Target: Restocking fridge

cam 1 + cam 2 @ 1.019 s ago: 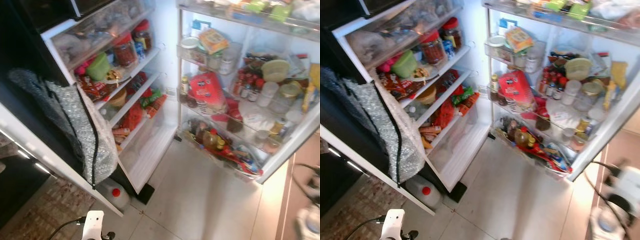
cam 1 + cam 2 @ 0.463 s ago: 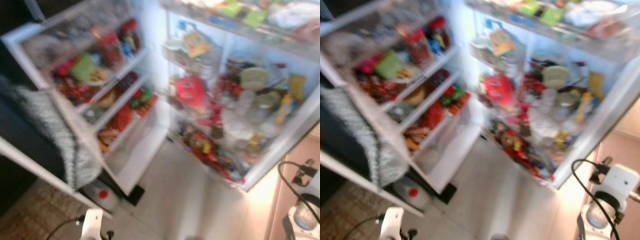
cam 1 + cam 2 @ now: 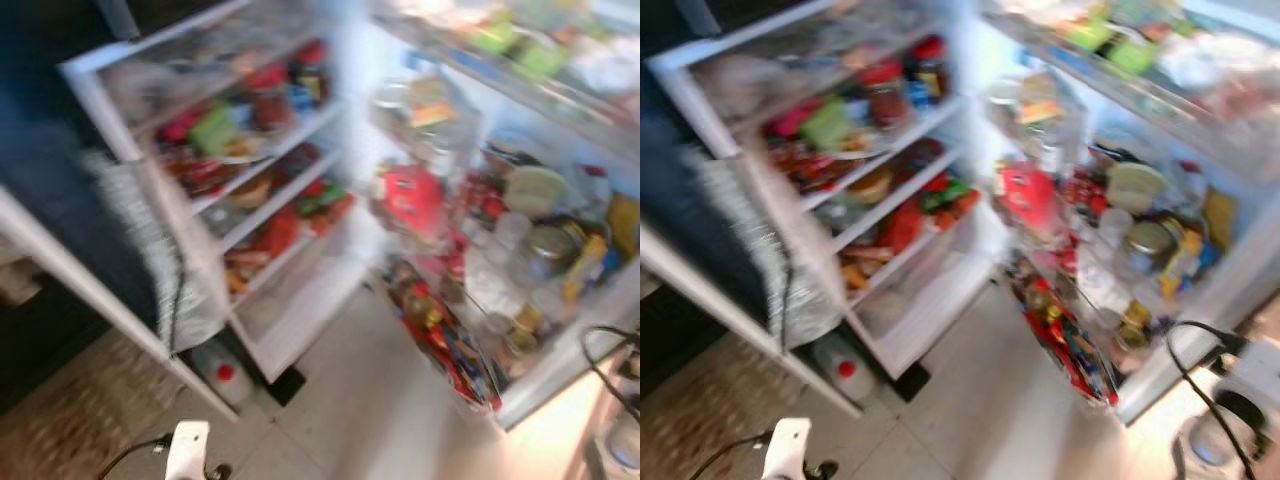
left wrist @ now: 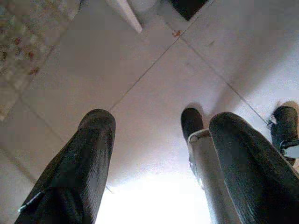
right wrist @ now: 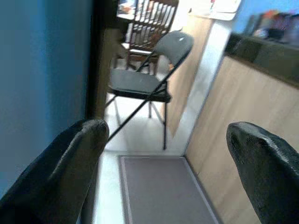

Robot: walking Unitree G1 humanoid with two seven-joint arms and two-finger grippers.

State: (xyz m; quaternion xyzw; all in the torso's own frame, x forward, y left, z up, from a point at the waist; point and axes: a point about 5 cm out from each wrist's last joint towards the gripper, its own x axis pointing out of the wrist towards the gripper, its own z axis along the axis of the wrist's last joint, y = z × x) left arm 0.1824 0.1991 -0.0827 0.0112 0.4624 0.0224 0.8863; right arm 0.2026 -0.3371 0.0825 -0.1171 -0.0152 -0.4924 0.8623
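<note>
The fridge stands wide open ahead, and the head views are blurred. Its inner shelves (image 3: 270,190) are packed with jars, packets and a green tub. The door racks (image 3: 500,250) on the right hold bottles, jars and a red packet (image 3: 410,195). My left gripper (image 4: 161,123) hangs open over the pale floor tiles with nothing between its fingers. My right gripper (image 5: 166,133) is open too, empty, and faces away toward a folding chair (image 5: 149,79). A white part of my left arm (image 3: 187,450) shows at the bottom edge.
A silver padded bag (image 3: 150,250) hangs on the left door. A white jug with a red cap (image 3: 222,375) sits on the floor under it. Wooden cabinet fronts (image 5: 233,130) and a grey mat (image 5: 159,191) lie on my right side.
The whole picture has shifted and stays blurred, so my head camera is moving. The fridge contents look unchanged, but both grippers have moved.
</note>
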